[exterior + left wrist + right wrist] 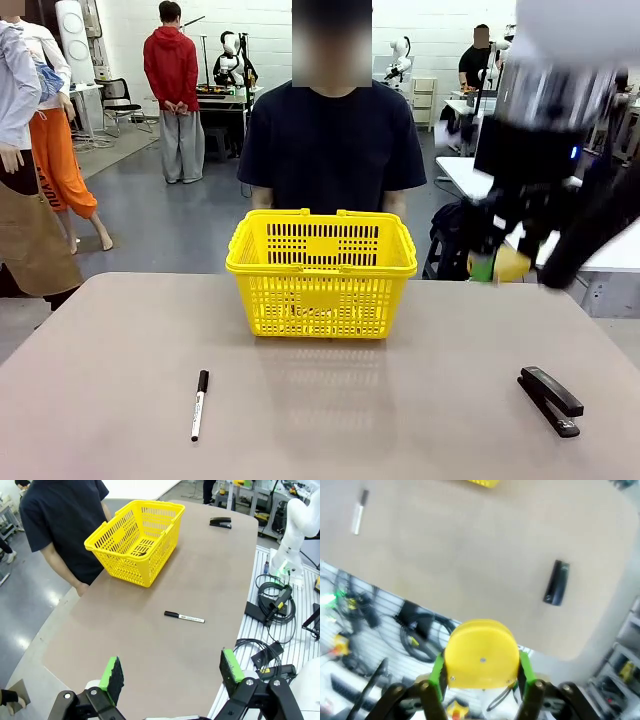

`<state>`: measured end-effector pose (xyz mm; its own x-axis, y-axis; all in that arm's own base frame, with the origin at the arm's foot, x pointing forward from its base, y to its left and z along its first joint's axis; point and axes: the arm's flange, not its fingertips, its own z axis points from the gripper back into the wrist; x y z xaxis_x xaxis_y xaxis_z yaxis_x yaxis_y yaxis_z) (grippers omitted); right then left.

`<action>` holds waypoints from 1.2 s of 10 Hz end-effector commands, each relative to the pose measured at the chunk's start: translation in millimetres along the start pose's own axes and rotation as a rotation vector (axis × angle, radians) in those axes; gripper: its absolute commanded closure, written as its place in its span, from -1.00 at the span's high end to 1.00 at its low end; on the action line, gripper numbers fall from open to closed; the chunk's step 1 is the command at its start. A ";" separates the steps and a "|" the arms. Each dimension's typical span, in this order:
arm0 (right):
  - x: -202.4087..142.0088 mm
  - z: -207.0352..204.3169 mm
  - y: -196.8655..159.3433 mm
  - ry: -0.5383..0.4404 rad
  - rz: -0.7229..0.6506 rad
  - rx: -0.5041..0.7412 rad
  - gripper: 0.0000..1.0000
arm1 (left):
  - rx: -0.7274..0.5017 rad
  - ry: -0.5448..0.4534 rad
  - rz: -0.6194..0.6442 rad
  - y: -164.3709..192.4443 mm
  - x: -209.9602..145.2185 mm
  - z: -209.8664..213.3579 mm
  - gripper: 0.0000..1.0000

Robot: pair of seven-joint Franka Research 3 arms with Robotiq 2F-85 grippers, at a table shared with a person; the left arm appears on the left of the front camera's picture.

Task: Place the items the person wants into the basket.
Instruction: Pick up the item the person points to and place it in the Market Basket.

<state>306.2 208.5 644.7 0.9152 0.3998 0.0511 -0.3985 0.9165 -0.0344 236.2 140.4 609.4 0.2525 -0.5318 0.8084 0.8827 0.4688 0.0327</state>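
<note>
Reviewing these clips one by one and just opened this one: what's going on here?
The right gripper is shut on a small yellow tape measure, held up in the air off the table's right side. The yellow basket sits at the far edge in front of the person, with something dark already lying inside. The left gripper hangs open above the near edge, holding nothing. A white marker and a black stapler lie on the table.
</note>
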 end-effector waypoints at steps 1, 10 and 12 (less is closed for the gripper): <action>20.1 15.1 -0.1 -0.008 -0.075 -0.025 -0.78 | -0.008 -0.013 -0.021 0.4 -0.2 1.0 1.00; 19.2 29.2 -6.6 -0.040 -0.072 0.007 -0.78 | -0.008 -0.013 -0.021 0.4 -0.2 1.0 1.00; 19.9 28.7 -6.3 -0.038 -0.080 0.005 0.35 | -0.008 -0.013 -0.021 0.4 -0.2 1.0 1.00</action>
<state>325.2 211.0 674.6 0.9411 0.3255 0.0918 -0.3248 0.9455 -0.0237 236.5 140.1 609.2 0.2524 -0.5333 0.8074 0.8832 0.4678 0.0329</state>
